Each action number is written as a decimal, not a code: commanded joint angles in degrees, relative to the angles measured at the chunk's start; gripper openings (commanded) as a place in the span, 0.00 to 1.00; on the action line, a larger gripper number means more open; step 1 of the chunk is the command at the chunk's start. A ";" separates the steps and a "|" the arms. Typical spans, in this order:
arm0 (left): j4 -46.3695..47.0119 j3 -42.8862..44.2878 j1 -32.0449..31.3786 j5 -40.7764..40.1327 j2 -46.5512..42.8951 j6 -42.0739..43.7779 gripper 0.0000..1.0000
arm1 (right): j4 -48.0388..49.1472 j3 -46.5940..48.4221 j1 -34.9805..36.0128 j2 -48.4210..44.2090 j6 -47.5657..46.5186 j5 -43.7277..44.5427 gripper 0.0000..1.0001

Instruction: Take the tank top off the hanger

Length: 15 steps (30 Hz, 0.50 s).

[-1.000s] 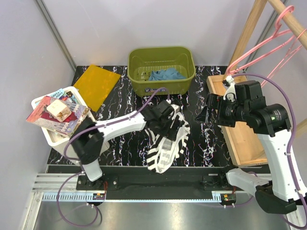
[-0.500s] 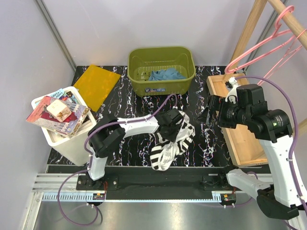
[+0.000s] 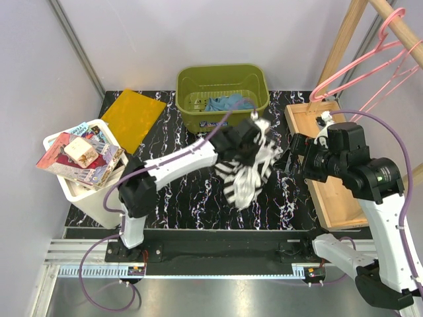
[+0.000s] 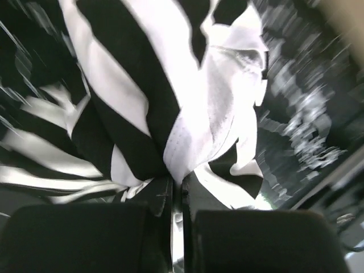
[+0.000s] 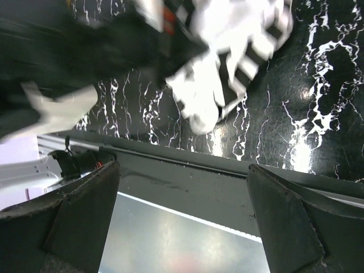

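At centre of the top view, the tank top (image 3: 246,173) hangs bunched from the left gripper (image 3: 244,142), whose jaws are clamped on a fold of the striped cloth. Its long axis runs from upper right down to lower left. The right gripper (image 3: 289,153) stands just right of it, jaws wide and holding nothing. The pink hanger (image 3: 360,64) is at upper right, well apart from the garment and apparently bare. Both wrist views are motion-blurred. The straps cannot be made out, nor whether the lower hem touches the table (image 3: 178,191).
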 commanded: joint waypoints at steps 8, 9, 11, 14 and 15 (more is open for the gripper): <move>2.50 34.18 9.65 -3.11 -4.92 2.04 0.00 | 1.64 4.64 0.42 -4.55 2.51 8.51 1.00; 3.72 35.70 10.09 -2.93 -4.39 2.13 0.00 | 1.47 4.90 0.42 -4.55 2.34 8.69 1.00; 9.34 37.64 11.23 -1.97 -4.30 2.74 0.00 | 1.47 5.69 0.42 -4.47 1.99 9.31 1.00; 18.83 37.03 12.81 -1.88 -4.39 4.14 0.00 | 1.47 6.48 0.42 -3.94 1.64 9.40 1.00; 20.77 37.12 13.25 -1.97 -4.21 4.06 0.00 | 1.38 6.66 0.42 -3.85 1.55 9.40 1.00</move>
